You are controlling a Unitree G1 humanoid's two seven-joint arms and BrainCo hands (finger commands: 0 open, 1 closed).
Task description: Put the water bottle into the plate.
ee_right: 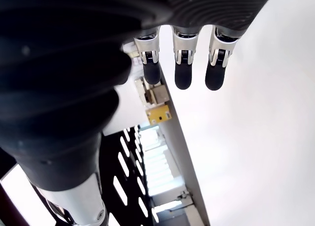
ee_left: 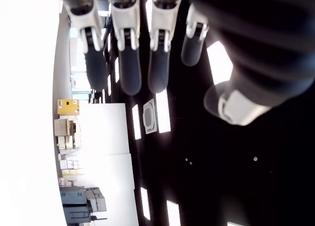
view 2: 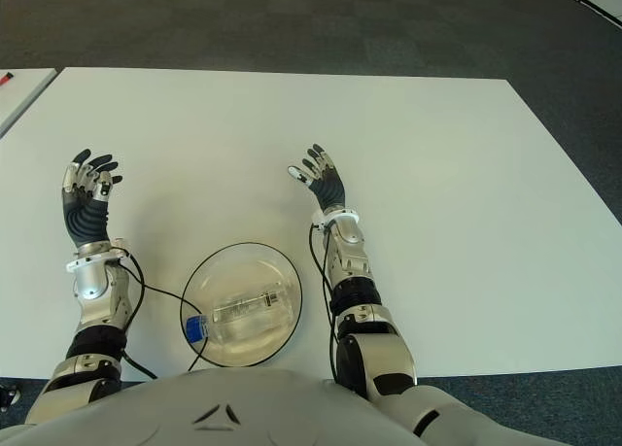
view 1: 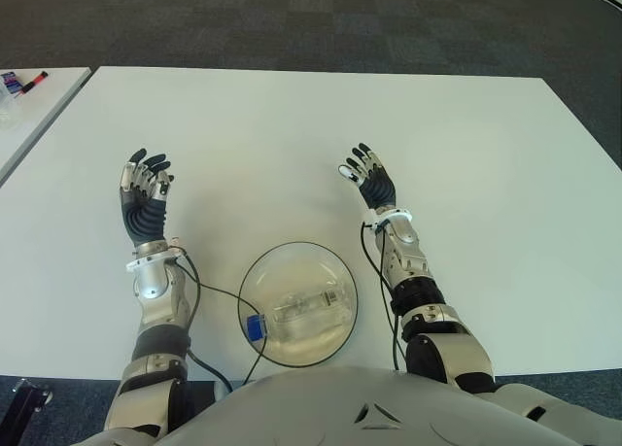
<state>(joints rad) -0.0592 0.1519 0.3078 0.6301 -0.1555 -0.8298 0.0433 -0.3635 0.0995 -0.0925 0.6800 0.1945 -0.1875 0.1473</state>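
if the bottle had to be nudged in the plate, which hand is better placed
Right, marginally. The water bottle already lies in the plate, cap toward the robot's left. The right hand shows closer to the plate than the left hand. Both are open and empty.

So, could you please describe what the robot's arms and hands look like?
Both hands, left hand and right hand, are black and ribbed with silver-jointed fingers. White bands ring the wrists, the forearms are silver with black joints, and a thin black cable runs along each.
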